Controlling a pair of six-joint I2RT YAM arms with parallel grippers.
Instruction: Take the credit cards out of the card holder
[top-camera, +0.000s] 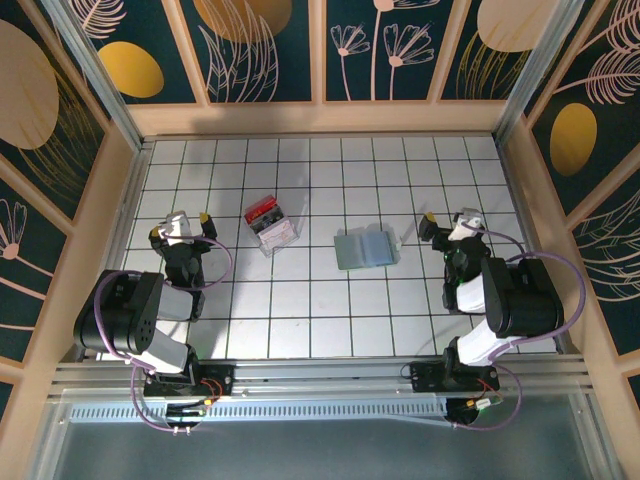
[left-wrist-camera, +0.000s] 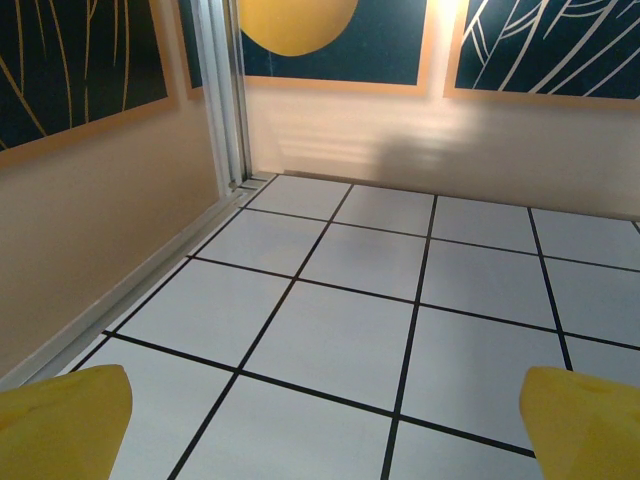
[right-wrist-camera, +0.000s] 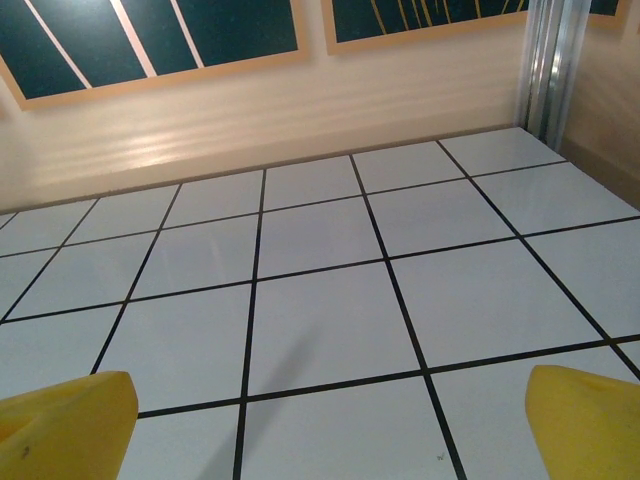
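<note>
Pale bluish-grey soft plastic card holder (top-camera: 366, 248) lies flat on the table (top-camera: 300, 310), right of centre, apparently opened out with two panels side by side; what sits in its pockets is too small to tell. Nothing touches it. To its left, well apart, a clear box (top-camera: 271, 224) with red-and-white contents sits at a slight angle. Table is white tile with a black grid, walled by tan frames and dark teal panels (top-camera: 265, 50) with gold shapes and pale plant outlines. Left gripper (top-camera: 180, 225) is near the table's left side, just beside the clear box but not touching, jaws spread wide, nothing between them. Left wrist view: its yellow fingertips (left-wrist-camera: 62, 420) at the bottom corners, bare tile between, the left wall and a metal corner post (left-wrist-camera: 222, 95) ahead. Right gripper (top-camera: 455, 226) is right of the card holder, near it but apart, jaws also spread wide and empty. Right wrist view: yellow fingertips (right-wrist-camera: 66, 425) at the bottom corners over bare tile, back wall beyond. Both arms are folded back toward their bases at the near edge.
</note>
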